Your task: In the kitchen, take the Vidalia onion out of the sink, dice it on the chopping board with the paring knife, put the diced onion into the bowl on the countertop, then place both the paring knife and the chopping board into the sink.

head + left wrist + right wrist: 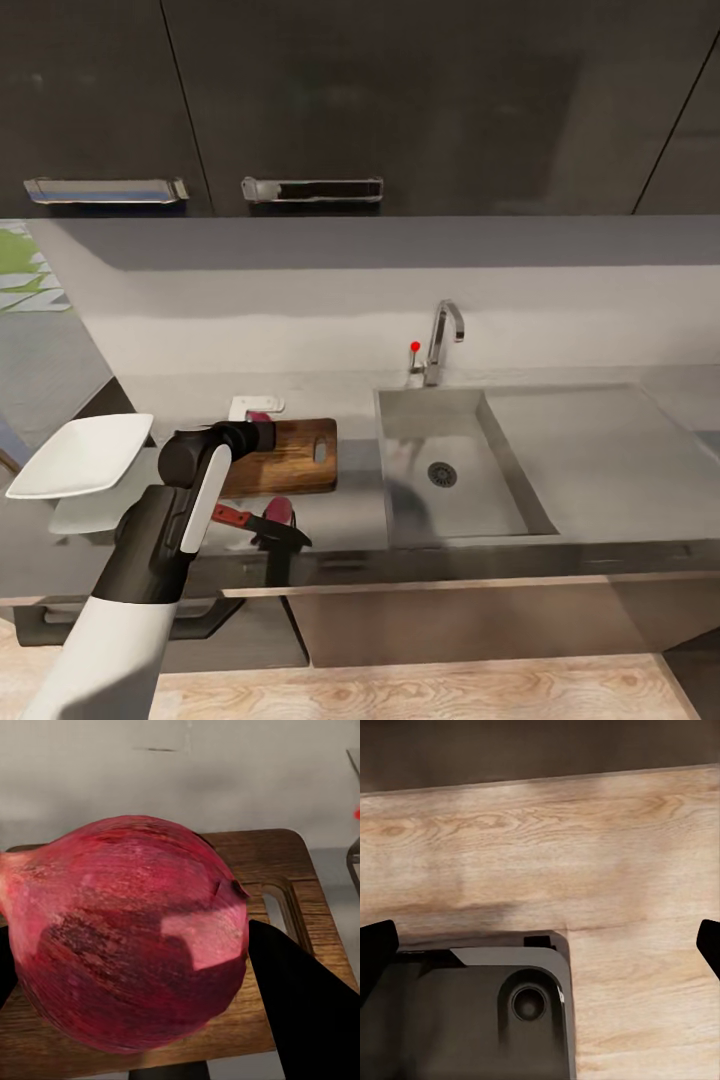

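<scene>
Over the chopping board [290, 455], the left tool [262, 436] holds the Vidalia onion [131, 934].

Clamped between the two dark fingers [300, 1001], the round bulb sits above the board's left part, with the handle slot toward the sink [450, 470]. My worry is the release: let go from any height, a bulb this round could roll off the board and across the tabletop [350, 510], perhaps toward the paring knife [240, 518] lying near the front edge just beside the board. The bowl [80, 455] stands well to the left. In its wrist view the right tool [540, 945] shows fingertips spread wide over the wooden floor, holding nothing.
</scene>
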`<state>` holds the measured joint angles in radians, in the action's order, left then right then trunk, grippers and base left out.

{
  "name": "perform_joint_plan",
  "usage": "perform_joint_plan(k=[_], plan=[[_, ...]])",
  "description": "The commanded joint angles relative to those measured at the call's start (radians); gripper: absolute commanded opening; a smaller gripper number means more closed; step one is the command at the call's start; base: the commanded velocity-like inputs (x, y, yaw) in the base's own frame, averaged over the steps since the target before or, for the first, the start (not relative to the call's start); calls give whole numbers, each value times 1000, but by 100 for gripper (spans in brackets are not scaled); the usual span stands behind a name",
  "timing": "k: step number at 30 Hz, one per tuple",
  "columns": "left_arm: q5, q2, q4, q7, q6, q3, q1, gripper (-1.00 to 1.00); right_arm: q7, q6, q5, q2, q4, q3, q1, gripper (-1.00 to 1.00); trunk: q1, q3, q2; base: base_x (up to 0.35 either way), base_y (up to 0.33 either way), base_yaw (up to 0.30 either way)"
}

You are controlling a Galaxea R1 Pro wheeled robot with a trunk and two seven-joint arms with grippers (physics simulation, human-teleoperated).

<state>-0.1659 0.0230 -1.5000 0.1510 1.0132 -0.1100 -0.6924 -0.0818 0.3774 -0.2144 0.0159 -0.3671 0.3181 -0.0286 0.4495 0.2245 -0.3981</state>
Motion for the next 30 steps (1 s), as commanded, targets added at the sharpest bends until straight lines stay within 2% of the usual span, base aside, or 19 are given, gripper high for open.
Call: perform_joint_plan(k=[1,17,30], plan=[[-10,0,-1,9,4,0,-1,-100,-7,3,-5,1,0,9,-1,100,1,2,-2,6,0,0],[-10,0,15,9,3,0,10,-100,-8,2,-5,1,-1,9,-1,100,1,27,-2,3,0,0],[-9,0,27,9,2,0,10,-100,-8,1,-5,1,0,8,-1,100,1,48,-2,116,0,0]])
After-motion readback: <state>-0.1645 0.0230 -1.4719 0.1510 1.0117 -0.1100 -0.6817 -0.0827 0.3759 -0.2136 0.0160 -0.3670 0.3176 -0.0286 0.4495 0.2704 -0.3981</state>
